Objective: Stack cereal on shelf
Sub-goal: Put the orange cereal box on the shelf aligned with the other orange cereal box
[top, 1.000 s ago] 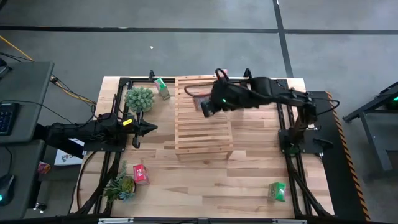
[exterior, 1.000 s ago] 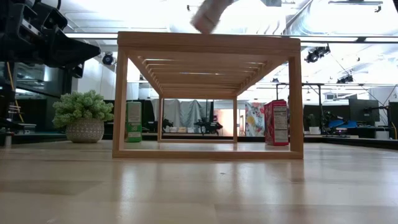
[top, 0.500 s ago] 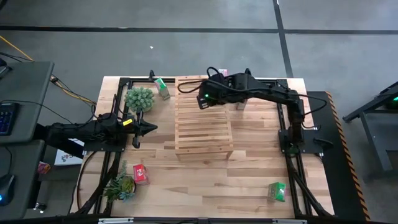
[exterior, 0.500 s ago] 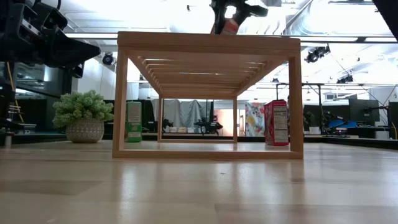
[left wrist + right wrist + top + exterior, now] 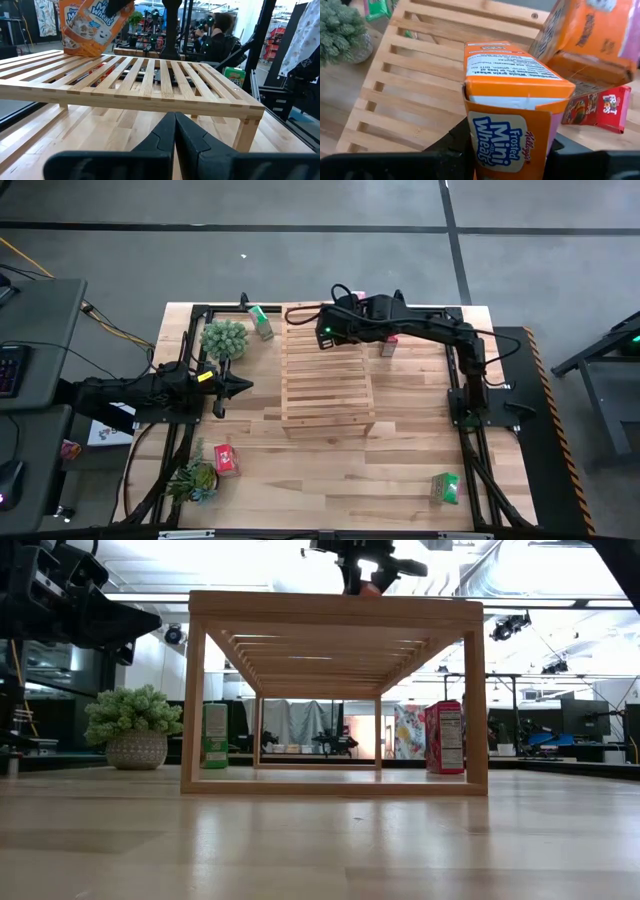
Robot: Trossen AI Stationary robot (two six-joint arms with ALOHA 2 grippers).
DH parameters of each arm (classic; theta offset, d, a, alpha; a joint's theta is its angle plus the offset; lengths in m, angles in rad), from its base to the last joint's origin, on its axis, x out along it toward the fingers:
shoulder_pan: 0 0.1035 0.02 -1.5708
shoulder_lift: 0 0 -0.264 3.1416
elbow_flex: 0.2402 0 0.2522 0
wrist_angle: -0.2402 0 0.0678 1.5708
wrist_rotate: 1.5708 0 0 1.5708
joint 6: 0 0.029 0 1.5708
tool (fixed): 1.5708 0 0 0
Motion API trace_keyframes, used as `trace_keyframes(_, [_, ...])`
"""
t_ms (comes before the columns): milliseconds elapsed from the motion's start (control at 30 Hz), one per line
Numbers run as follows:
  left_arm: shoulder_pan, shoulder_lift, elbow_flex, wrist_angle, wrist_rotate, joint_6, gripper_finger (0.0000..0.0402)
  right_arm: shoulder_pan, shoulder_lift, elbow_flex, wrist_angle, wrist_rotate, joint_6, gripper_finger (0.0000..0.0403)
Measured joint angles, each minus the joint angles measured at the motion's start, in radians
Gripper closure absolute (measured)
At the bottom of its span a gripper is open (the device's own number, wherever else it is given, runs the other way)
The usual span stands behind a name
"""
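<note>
On the shelf (image 5: 327,375), orange box (image 5: 507,107) lowered.

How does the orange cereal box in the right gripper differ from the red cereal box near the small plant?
The orange cereal box is held by the right gripper above the shelf; the red cereal box lies free on the table. Their colours differ: one orange, one red. Both are small cardboard boxes.

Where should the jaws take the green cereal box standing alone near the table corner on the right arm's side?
Probably near its top, coming from above and closing across the narrow thickness of the green box: it seems to stand upright on the table, with nothing beside it.
</note>
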Motion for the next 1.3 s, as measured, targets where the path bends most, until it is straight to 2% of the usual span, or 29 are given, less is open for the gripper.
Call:
trace_keyframes(500, [0.0,0.0,0.0,0.0,0.0,0.0,0.0402,-0.014,0.0,0.0,0.01,0.02,0.003,0.0287])
trace_keyframes(933, [0.0,0.0,0.0,0.0,0.0,0.0,0.0402,-0.015,-0.001,0.0,0.043,0.022,0.003,0.0192])
trace_keyframes(1300, [0.0,0.0,0.0,0.0,0.0,0.0,0.0401,-0.015,-0.001,0.0,0.112,0.087,-0.028,0.0182])
